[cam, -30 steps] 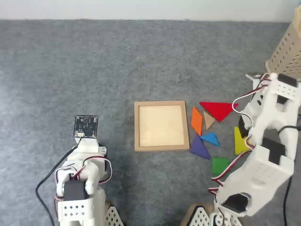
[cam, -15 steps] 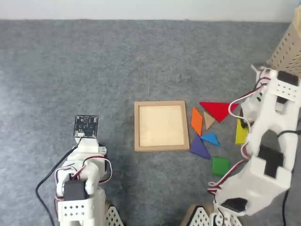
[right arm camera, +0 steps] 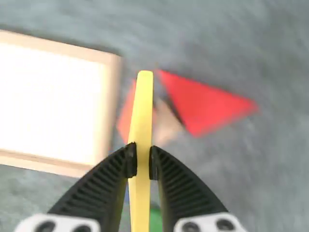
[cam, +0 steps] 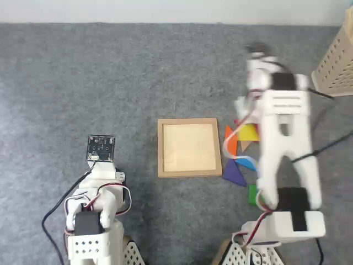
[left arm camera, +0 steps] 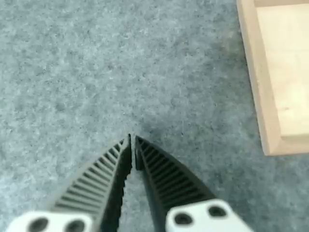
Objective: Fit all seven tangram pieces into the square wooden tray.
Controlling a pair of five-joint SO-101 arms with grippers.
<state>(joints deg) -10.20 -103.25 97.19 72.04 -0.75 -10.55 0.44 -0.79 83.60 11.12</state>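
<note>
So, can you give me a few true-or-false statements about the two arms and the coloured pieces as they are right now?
1. The right gripper is clamped on the yellow piece. True.
2. The wooden tray has two pieces in it. False: nothing lies in it.
3. The left gripper is shut, over grey carpet beside the tray. True.
4. The red triangle lies inside the tray. False: the red triangle lies on the carpet outside it.
5. The left gripper holds the purple piece. False: it holds nothing, and the purple piece lies on the carpet by a corner of the tray.
</note>
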